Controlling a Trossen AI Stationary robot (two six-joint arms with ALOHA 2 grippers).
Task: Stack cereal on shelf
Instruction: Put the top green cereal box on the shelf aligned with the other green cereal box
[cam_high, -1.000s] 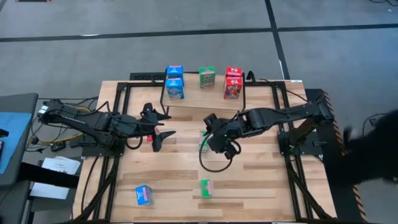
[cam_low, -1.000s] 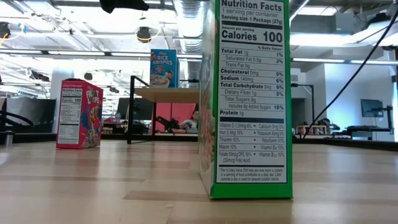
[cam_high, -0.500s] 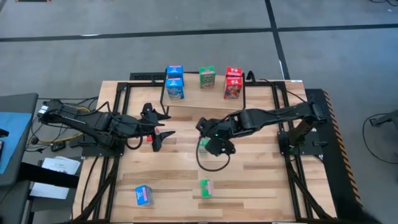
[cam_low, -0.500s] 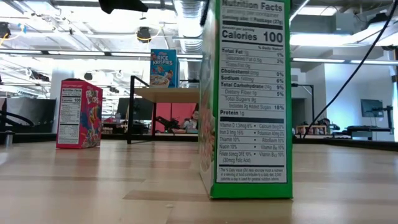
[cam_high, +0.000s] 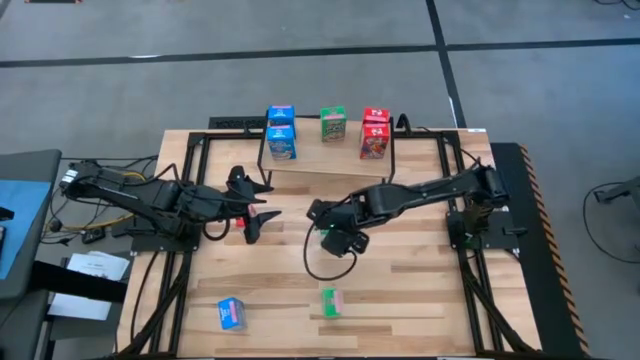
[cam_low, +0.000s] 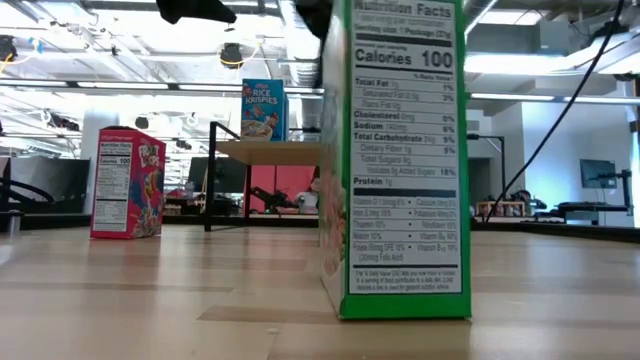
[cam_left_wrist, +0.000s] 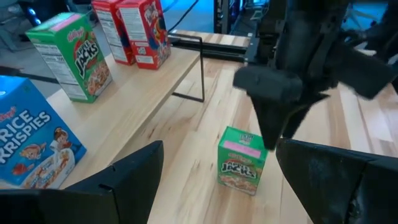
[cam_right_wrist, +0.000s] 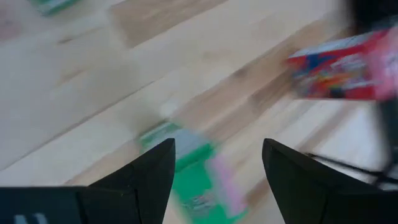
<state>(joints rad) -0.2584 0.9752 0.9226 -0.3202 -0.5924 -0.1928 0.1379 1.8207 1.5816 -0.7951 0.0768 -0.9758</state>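
Observation:
A green cereal box (cam_left_wrist: 242, 160) stands upright on the table's middle; in the high view it (cam_high: 322, 229) is mostly hidden under my right gripper (cam_high: 324, 222). That gripper (cam_left_wrist: 273, 124) hangs just above the box's top, open, fingers slanting down; the box (cam_right_wrist: 198, 173) shows blurred between its fingers. My left gripper (cam_high: 264, 206) waits open, left of the middle. The shelf (cam_high: 330, 160) at the far side carries two blue boxes (cam_high: 281, 135), a green box (cam_high: 333, 124) and red boxes (cam_high: 376, 135).
A red box (cam_low: 125, 183) stands on the table beside my left gripper. A blue box (cam_high: 232, 314) and another green box (cam_high: 331, 302) sit near the table's front edge. Black frame rails (cam_high: 190, 200) run along both sides.
My right gripper has come down and toward the table's left, over the green box in the middle, and has rolled about its own axis. Its fingers stay open. The box has kept its place.

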